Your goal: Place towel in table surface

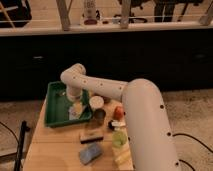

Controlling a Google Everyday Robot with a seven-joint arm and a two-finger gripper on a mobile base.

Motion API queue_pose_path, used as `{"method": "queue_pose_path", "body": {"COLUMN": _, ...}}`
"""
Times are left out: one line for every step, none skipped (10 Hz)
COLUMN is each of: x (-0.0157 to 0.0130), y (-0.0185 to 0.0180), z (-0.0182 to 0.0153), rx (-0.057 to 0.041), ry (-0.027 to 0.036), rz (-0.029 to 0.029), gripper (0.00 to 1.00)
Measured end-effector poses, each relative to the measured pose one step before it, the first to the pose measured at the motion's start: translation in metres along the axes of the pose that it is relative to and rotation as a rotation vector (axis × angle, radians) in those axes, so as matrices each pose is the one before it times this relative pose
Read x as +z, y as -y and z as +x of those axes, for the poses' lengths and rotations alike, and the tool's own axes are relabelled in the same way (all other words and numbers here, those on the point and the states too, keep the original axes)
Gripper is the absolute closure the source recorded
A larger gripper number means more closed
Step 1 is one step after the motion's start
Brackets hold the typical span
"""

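Note:
My arm reaches from the lower right across the wooden table (55, 145) to the green tray (54, 112) at its back left. The gripper (75, 100) hangs from the white wrist down into the tray, just above a pale crumpled piece (75, 110) that may be the towel. I cannot tell whether it touches that piece. A blue-grey folded, cloth-like piece (90, 153) lies on the table near the front edge, well away from the gripper.
Right of the tray stand a white cup (96, 102) and a dark cup (100, 116). A red item (118, 112), a green item (119, 137), a yellow block (121, 156) and a brown bar (91, 135) lie beside my arm. A dark counter runs behind.

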Motion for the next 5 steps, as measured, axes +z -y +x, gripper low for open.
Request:
{"method": "queue_pose_path", "body": {"x": 0.00250, "y": 0.00091, "z": -0.00289, "rx": -0.00991, "ry": 0.00031, "rz": -0.00017, "gripper": 0.22}}
{"method": "queue_pose_path", "body": {"x": 0.00936, "y": -0.00027, "z": -0.00075, "rx": -0.00633, "ry": 0.00170, "rz": -0.00550, "gripper": 0.22}}
{"method": "queue_pose_path", "body": {"x": 0.01024, "y": -0.00081, "z": 0.00318, "rx": 0.00050, "ry": -0.00172, "rz": -0.00466, "gripper": 0.22}}
{"method": "queue_pose_path", "body": {"x": 0.00810, "y": -0.00074, "z": 0.00319, "rx": 0.00219, "ry": -0.00272, "rz": -0.00364, "gripper": 0.22}}
{"method": "queue_pose_path", "body": {"x": 0.00459, "y": 0.00028, "z": 0.00102, "rx": 0.00086, "ry": 0.00058, "rz": -0.00173, "gripper": 0.22}}
